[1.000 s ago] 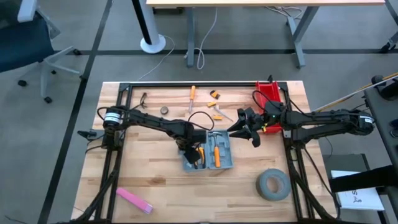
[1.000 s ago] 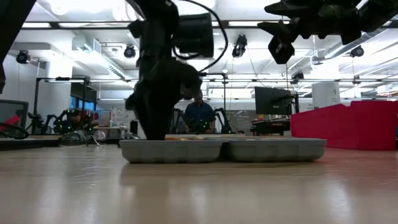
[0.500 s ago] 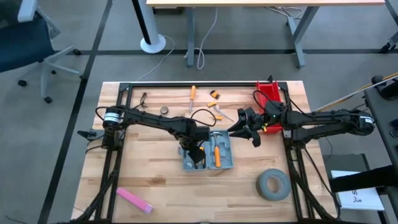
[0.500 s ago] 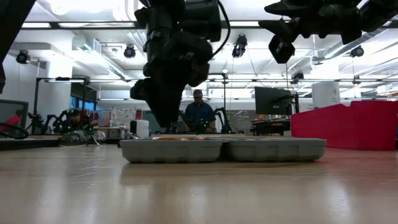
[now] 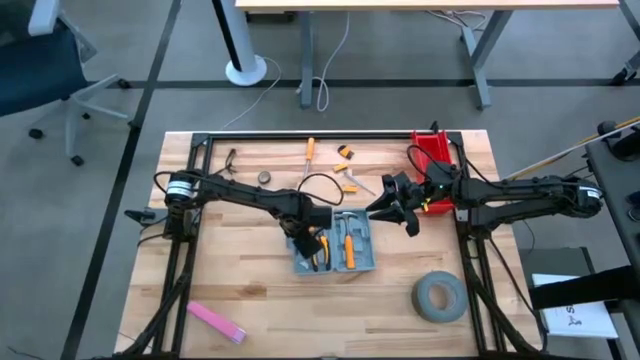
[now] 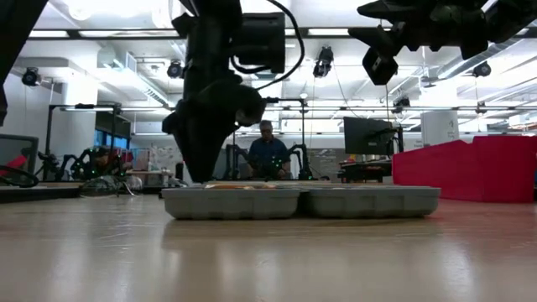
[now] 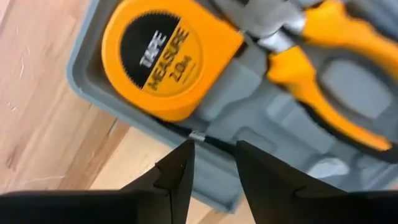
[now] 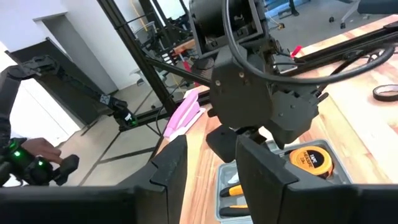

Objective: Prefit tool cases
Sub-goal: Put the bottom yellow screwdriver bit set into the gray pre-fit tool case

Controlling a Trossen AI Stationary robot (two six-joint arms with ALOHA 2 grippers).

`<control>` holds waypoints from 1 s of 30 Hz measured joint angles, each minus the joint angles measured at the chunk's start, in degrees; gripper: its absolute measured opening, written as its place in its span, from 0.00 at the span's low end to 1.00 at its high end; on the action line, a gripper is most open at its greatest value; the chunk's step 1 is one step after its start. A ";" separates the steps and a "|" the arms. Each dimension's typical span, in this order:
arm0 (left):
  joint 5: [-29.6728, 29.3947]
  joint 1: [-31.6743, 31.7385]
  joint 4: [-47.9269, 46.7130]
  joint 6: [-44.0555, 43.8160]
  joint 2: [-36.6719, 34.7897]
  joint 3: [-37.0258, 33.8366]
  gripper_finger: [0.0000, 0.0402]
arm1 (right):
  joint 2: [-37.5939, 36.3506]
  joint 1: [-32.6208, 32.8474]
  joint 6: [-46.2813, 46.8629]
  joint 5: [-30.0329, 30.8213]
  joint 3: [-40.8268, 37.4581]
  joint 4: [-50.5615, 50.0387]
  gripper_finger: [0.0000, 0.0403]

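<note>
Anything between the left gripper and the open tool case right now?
Nothing visible. The left gripper hangs directly over the tool case, above its rim beside the tape measure; its fingers hold nothing.

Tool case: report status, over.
Left gripper fingers open, empty, over tool case. Right gripper hangs beside it, open, empty. Tape measure and pliers seated.

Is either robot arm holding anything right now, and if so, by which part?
Nothing is held. The left gripper hangs open over the tool case; the right gripper waits above, jaws empty.
</note>
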 joint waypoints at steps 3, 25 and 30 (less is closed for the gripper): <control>-2.11 0.02 -0.02 0.71 0.00 -0.68 0.29 | 0.00 0.00 -0.02 0.01 0.00 0.00 0.29; -19.99 11.36 10.35 5.23 0.00 -0.49 0.28 | -4.53 0.00 -7.82 7.61 -0.87 -6.54 0.23; -20.51 11.93 18.26 15.31 0.00 -0.47 0.28 | -4.79 0.00 -8.88 12.95 -0.87 -12.68 0.26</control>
